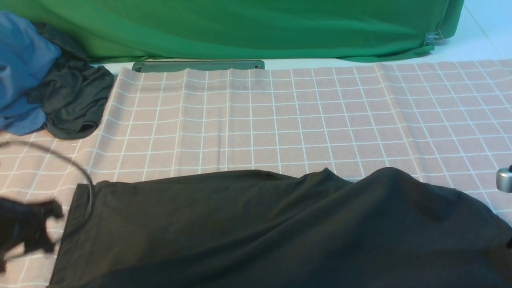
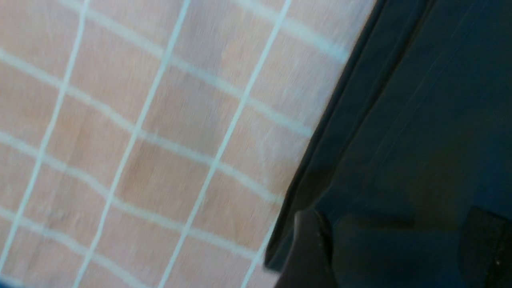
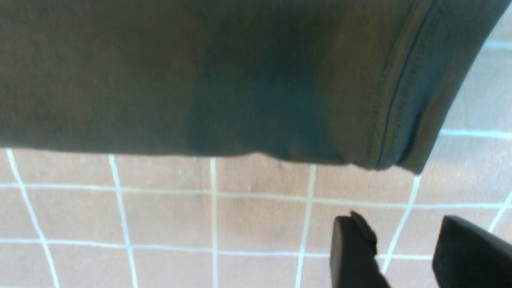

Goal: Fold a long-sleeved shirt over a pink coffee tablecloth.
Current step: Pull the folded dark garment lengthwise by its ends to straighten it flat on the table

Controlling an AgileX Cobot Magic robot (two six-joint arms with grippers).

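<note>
Large black soft-knit long-sleeved shirt (image 1: 272, 228) lies flat along the near edge of the wide dusty-pink, white-gridded tablecloth (image 1: 280, 120), reaching almost from its left side to its right. Long axis runs left to right, parallel to that near edge. The left end shows a straight stitched band; the right end humps up a little. Collar and chest print not visible, so which end is the neck I cannot tell. Left gripper (image 2: 398, 216) is at the shirt's left end, jaws wide apart over the stitched edge, clamping nothing. Right gripper (image 3: 402, 228) sits just off the right end, jaws apart over bare pink cloth, empty, with a hemmed edge of the shirt close ahead. Judgement: a fold stage looks laid down, both tools off the fabric, so a re-grip comes next. That calls for each jaw to bite an end cleanly, catching all layers, and for both arms to lift evenly so the band stays straight. Blue garment (image 1: 20, 72) and dark grey garment (image 1: 72, 104) are heaped at the far left corner; plain green cloth (image 1: 240, 28) hangs behind.
</note>
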